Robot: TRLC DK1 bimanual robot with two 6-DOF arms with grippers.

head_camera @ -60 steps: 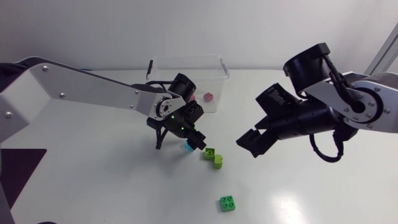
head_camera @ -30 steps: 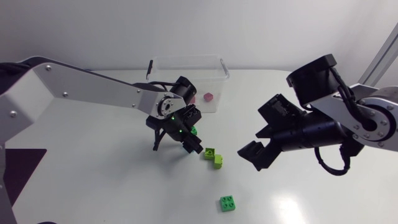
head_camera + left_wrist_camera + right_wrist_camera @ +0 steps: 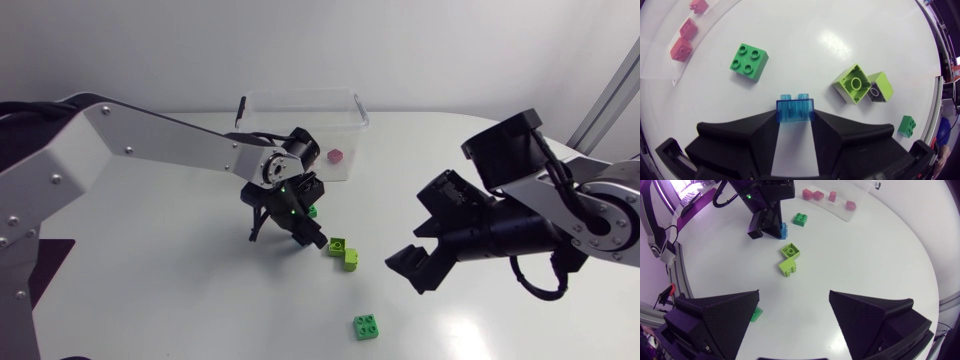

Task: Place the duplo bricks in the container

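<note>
My left gripper (image 3: 795, 123) is shut on a translucent blue brick (image 3: 795, 109), one fingertip on each side, low over the table. In the head view that gripper (image 3: 303, 230) is in front of the clear container (image 3: 300, 96), which holds a pink brick (image 3: 336, 156). A dark green brick (image 3: 749, 61) lies just ahead of it. Two lime bricks (image 3: 343, 252) lie together to its right, and another green brick (image 3: 366, 326) sits nearer the front. My right gripper (image 3: 794, 305) hangs open above the table with nothing between its fingers, the lime bricks (image 3: 789, 258) ahead of it.
Several pink bricks (image 3: 817, 195) show inside the container in the right wrist view. A green brick (image 3: 756, 314) lies beside my right gripper's finger. My left arm (image 3: 170, 145) stretches across the table's left half. A dark mat (image 3: 30, 270) lies at the left edge.
My left gripper has closed on the blue brick and shifted slightly. My right arm has drifted toward the front right of the table, still open.
</note>
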